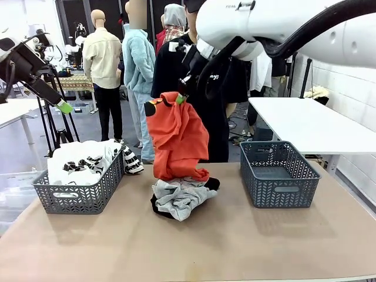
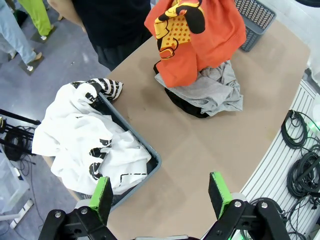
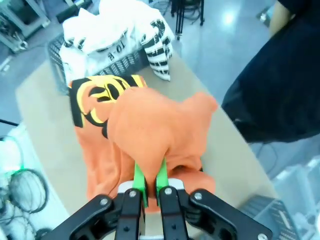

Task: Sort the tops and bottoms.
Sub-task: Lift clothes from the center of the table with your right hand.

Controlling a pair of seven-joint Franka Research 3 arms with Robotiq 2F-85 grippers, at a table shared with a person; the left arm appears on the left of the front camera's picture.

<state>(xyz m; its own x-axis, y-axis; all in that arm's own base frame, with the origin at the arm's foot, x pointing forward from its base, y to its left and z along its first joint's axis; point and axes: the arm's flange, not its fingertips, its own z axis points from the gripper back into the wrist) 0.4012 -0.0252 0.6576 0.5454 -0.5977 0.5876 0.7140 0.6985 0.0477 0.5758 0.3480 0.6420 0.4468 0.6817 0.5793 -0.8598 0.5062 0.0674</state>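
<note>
The orange shirt point(image 3: 155, 125) is pinched in the closed right tool point(image 3: 150, 175) and hangs beneath it, above the light grey shirt point(image 1: 179, 198). The left tool point(image 2: 162, 189) is held wide open, empty, above the white shirt point(image 2: 75, 145).

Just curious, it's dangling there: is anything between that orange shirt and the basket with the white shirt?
A black-and-white striped piece of clothing hangs over the basket's rim, between the orange shirt and the basket; the left arm hangs high above the basket.
</note>
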